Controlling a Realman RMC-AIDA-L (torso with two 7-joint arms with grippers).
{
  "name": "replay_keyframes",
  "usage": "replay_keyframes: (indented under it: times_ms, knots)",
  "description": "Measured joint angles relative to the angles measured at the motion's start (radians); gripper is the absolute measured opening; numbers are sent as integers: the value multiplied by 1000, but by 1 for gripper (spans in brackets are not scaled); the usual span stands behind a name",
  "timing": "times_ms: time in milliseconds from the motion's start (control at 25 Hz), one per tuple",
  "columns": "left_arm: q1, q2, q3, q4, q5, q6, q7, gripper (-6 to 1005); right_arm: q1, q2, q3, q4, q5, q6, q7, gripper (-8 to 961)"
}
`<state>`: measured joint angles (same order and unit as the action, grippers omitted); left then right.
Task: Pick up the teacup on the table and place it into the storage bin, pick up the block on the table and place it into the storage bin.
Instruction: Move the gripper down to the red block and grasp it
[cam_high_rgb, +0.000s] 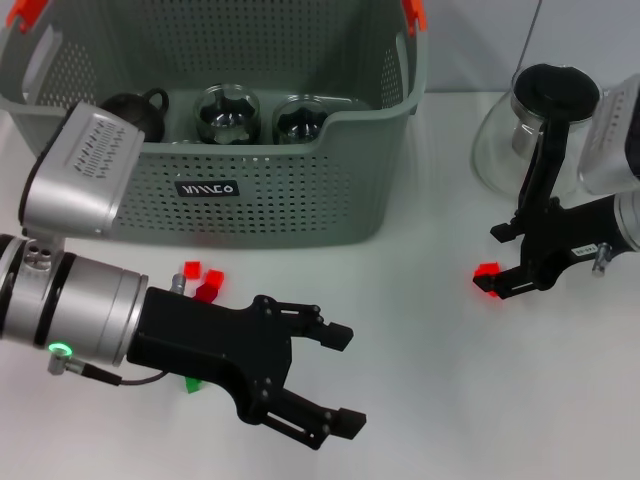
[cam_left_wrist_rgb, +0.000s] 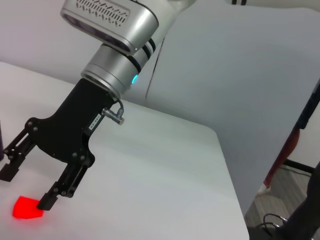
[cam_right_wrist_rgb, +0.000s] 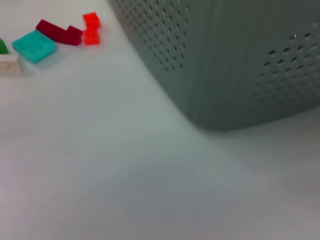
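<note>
The grey-green perforated storage bin (cam_high_rgb: 330, 190) stands at the back of the white table and fills one side of the right wrist view (cam_right_wrist_rgb: 225, 60). Two glass teacups (cam_high_rgb: 226, 114) (cam_high_rgb: 301, 118) and a black lidded item (cam_high_rgb: 138, 106) sit inside it. A red block (cam_high_rgb: 487, 279) lies on the table at the right. My right gripper (cam_high_rgb: 498, 262) is open and low over it, with the block at the tip of one finger; the left wrist view shows this gripper (cam_left_wrist_rgb: 25, 186) and block (cam_left_wrist_rgb: 26, 208) too. My left gripper (cam_high_rgb: 342, 380) is open and empty above the front of the table.
A glass teapot with a black lid (cam_high_rgb: 525, 135) stands behind my right arm. Loose blocks lie in front of the bin by my left arm: red (cam_right_wrist_rgb: 91, 20), dark red (cam_right_wrist_rgb: 60, 33), teal (cam_right_wrist_rgb: 34, 46), green (cam_high_rgb: 193, 385) and white (cam_right_wrist_rgb: 10, 65).
</note>
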<state>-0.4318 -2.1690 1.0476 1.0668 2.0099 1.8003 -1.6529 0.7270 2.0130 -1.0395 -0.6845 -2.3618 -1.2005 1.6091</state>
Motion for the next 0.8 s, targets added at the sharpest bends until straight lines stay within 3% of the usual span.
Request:
replay_keyframes:
  times_ms: [800]
  knots:
    - [-35, 1, 0, -47, -1, -41, -20, 949, 68, 37, -7, 13, -191, 24, 35, 803]
